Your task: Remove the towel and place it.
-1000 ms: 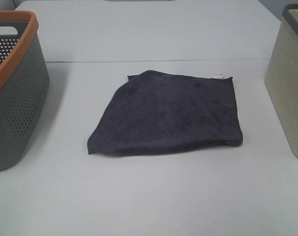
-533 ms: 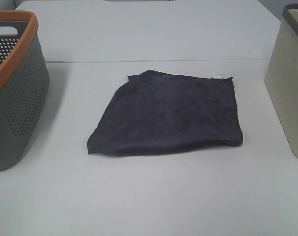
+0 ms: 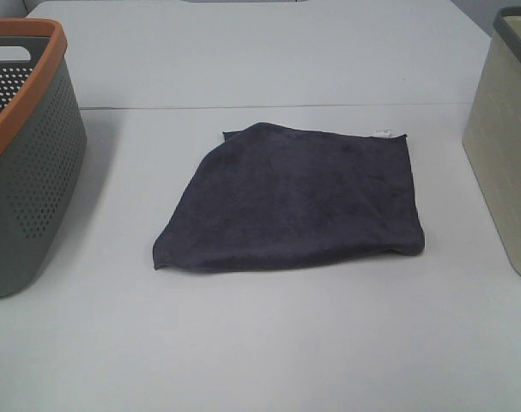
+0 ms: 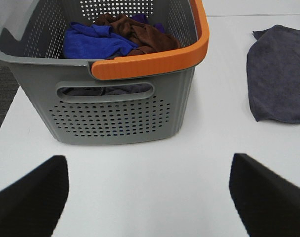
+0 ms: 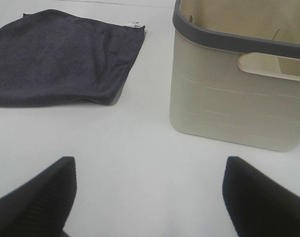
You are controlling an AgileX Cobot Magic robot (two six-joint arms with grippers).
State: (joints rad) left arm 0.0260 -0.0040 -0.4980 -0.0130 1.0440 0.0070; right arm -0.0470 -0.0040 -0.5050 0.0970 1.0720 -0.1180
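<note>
A dark grey towel (image 3: 299, 197) lies folded flat on the white table, midway between two baskets. It also shows in the left wrist view (image 4: 280, 74) and the right wrist view (image 5: 61, 59). My left gripper (image 4: 150, 197) is open and empty, over the table in front of the grey basket (image 4: 115, 118). My right gripper (image 5: 150, 197) is open and empty, over the table in front of the beige basket (image 5: 238, 98). Neither gripper shows in the exterior high view.
The grey basket with an orange rim (image 3: 24, 154) stands at the left and holds blue, brown and purple cloths (image 4: 120, 34). The beige basket with a dark rim (image 3: 505, 137) stands at the right. A seam (image 3: 269, 107) runs across the table behind the towel.
</note>
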